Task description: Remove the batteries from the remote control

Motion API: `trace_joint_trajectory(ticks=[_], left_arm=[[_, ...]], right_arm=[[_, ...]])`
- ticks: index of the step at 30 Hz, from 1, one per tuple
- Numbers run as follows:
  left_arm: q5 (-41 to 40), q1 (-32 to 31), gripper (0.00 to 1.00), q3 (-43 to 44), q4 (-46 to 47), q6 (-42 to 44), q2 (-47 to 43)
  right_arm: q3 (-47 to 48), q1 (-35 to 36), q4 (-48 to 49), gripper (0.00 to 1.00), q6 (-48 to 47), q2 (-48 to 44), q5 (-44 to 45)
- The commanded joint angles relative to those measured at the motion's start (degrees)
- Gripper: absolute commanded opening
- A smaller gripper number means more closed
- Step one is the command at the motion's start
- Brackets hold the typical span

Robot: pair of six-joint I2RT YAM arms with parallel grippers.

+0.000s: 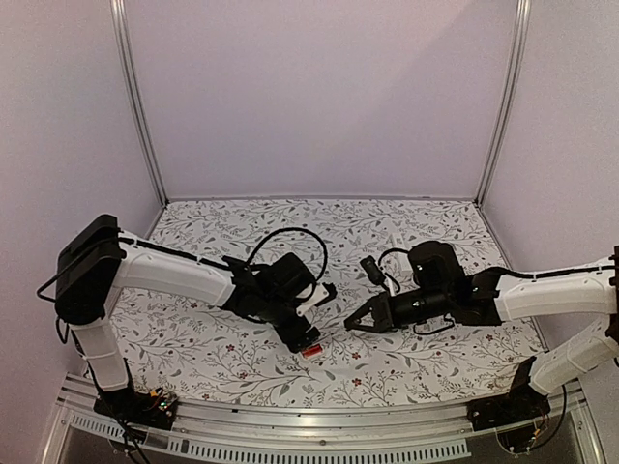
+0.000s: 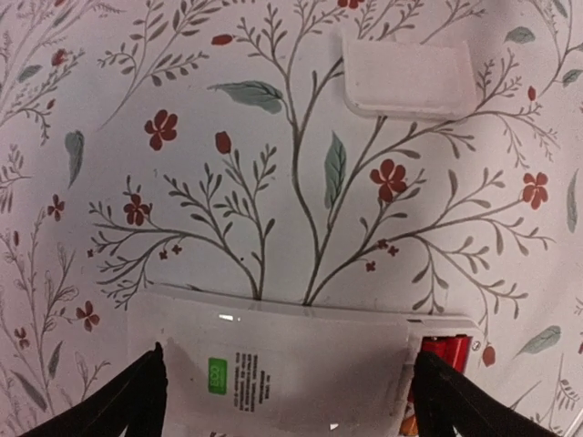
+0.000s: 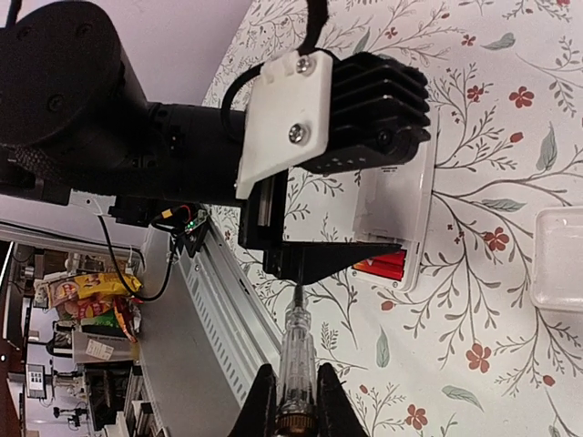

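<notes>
Two fingers of the right gripper [image 3: 293,410] pinch the clear handle of a screwdriver [image 3: 293,350]. Its shaft reaches straight ahead of them toward the left gripper [image 2: 287,364]. The tip sits just short of that gripper's nearer finger, to one side of the battery [image 3: 381,266] and not on it.

Beyond the tip, the left fingers [image 2: 137,401] stand spread wide over the remote [image 2: 273,332]. Its long axis runs from one finger to the other, and both ends pass outside them. Whether the pads press on it I cannot tell. The red battery lies in the open bay at the end of the remote, just outside the finger at the right of the left wrist view. Only a short stretch of it shows. From the right wrist it seems to lie across the remote's length, but that is not certain.

The step looks like passing the screwdriver to the left gripper. Done well, the tip goes under one end of the cell and levers up gently while the left fingers pin the remote flat, so it neither skids nor flips.

Farthest ahead of the left fingers, well apart from the remote, a white cover [image 2: 407,77] lies on the flowered cloth [image 2: 182,182].
</notes>
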Motion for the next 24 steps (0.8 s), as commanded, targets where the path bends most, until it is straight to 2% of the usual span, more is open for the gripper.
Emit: trace_joint_trajectory(ticks=[1,5,8,14,17,21,24], left_arm=[[-1.6,3.4,0.96,-0.7,-2.0,-4.4,-7.0],[-0.6,6.6,0.98,-3.5,1.5,-8.3,-14.9],[4.0,7.8,0.97,-7.0,5.2,-10.6,-20.7],[28.1,8.1,0.97,-14.1,18.3,-15.7,-31.3],[36.4,8.4,0.96,-16.8,26.2,-21.1,-33.3],[43.2,8.4,0.89,-17.6,29.8,-24.8,-33.0],[46.3,8.5,0.78,-17.4,30.9,-25.9,-32.3]], right_arm=[[0.0,-2.4,-4.3,0.00,-3.1,-4.1,3.0],[-0.2,-4.7,-4.9,0.00,-5.2,-7.1,1.4],[0.0,-5.4,-3.8,0.00,-6.8,-8.8,-0.7],[-0.3,-5.7,2.3,0.00,-8.0,-12.0,-6.5],[-0.7,-5.7,7.0,0.00,-7.3,-14.0,-8.5],[-0.9,-5.7,12.9,0.00,-5.7,-15.8,-10.8],[-0.6,-5.7,13.8,0.00,-5.6,-16.0,-11.3]])
